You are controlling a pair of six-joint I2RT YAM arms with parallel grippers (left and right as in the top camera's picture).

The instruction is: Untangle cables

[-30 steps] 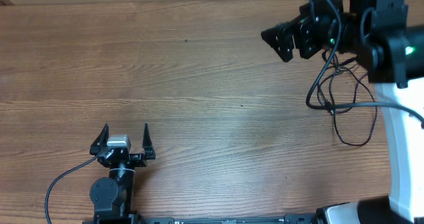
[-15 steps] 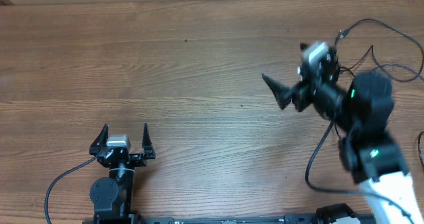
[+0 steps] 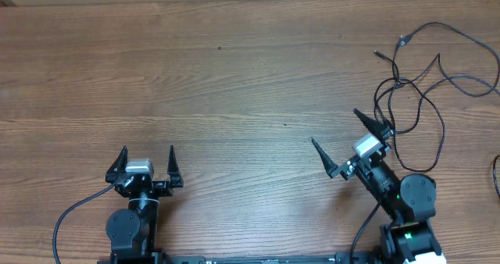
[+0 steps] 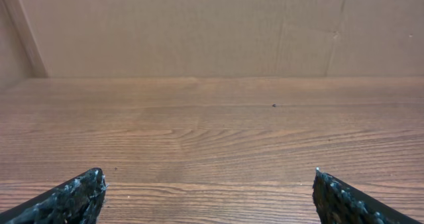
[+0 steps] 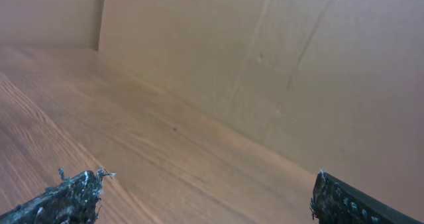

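Note:
The cables point(image 3: 426, 100) are thin black cords looped together on the wooden table at the far right of the overhead view, with small plug ends point(image 3: 403, 40) near the top. My right gripper point(image 3: 349, 139) is open and empty, just left of the loops, low at the front right. My left gripper point(image 3: 148, 157) is open and empty at the front left, far from the cables. The wrist views show only bare wood and a cardboard wall between open fingertips, for the left gripper point(image 4: 209, 191) and the right gripper point(image 5: 209, 191); no cable shows in them.
A brown cardboard wall point(image 4: 199, 25) stands along the table's far edge. Thicker black arm wires trail from each arm base at the front point(image 3: 70, 217). Another dark cord end shows at the right edge point(image 3: 496, 174).
My right arm has swung from the far right, above the cables, down to the front right and now sits low near its base. The cables lie uncovered. The left arm has not moved.

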